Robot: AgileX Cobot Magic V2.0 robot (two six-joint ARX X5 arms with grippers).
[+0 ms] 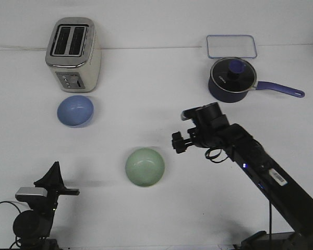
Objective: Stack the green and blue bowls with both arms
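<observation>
Approach matters here: I judge the right gripper, jaws wide open, just right of the green bowl, should take its near rim squarely, while the left gripper idles down-left, unreadable, blue bowl up-left.

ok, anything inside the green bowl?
Nothing visible inside the green bowl: its interior shows bare, upright on the table. The blue bowl sits apart, also bare inside. What lies underneath either bowl is hidden.

You see the green bowl mid-table, the blue bowl just before the toaster — your right gripper hovers near the green one.
</observation>
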